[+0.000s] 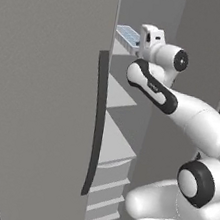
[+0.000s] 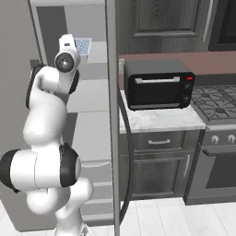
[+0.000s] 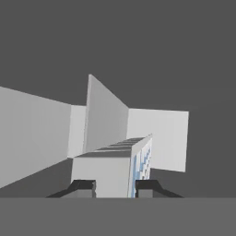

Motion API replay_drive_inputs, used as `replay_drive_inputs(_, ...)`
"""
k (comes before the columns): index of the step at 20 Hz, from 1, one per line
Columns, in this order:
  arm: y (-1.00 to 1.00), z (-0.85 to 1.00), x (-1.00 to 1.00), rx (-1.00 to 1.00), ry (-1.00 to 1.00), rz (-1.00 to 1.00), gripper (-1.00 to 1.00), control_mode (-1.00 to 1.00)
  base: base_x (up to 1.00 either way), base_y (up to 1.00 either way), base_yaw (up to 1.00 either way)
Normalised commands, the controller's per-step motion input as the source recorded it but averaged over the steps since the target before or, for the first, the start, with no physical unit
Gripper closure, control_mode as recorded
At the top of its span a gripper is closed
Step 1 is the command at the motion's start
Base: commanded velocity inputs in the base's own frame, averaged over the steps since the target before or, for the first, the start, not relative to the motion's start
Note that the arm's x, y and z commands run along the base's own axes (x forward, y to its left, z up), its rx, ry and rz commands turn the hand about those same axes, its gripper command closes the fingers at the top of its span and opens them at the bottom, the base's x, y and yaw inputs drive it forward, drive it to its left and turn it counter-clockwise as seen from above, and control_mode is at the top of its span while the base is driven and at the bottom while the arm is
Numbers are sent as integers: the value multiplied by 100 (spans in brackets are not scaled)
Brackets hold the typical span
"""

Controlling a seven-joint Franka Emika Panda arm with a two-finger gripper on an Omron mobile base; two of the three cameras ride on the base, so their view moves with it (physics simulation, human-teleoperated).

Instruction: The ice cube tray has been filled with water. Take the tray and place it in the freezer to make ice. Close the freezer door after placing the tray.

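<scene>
The arm reaches up and into the open freezer (image 1: 131, 115), and the ice cube tray (image 1: 128, 34) is out at its far end, level with the top shelf (image 2: 94, 53) of the compartment. In the hand view the two dark fingers (image 3: 83, 186) stand on either side of the tray's near end, clamped on it, so the tray (image 3: 115, 166) runs straight away from the hand with its pale-blue water (image 3: 142, 162) cells showing along one side. From the right base view the tray (image 2: 83, 45) looks about flat, which I would judge is deliberate: tip it and the water runs out.

The freezer door (image 1: 43, 96) stands wide open to the left of the arm, its long dark handle (image 1: 97, 125) facing out; it has to stay so while the arm is inside. Whether the tray already rests on the shelf or hangs just above it I cannot tell. To the right of the freezer sits a black toaster oven (image 2: 159, 84) on the worktop (image 2: 161, 120), well apart from all this.

Setting down, letting go and shutting the door are not yet done.
</scene>
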Motion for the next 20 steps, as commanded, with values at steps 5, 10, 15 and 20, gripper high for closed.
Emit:
replay_drive_inputs(5, 7, 0, 70, 0, 0, 0, 100, -100, 0, 0, 0)
replay_drive_inputs(10, 12, -1, 67, 0, 0, 0, 100, -100, 0, 0, 0)
replay_drive_inputs(15, 11, -11, 52, 0, 0, 0, 100, -100, 0, 0, 0)
replay_drive_inputs(20, 2, -13, 44, 0, 0, 0, 100, -100, 0, 0, 0)
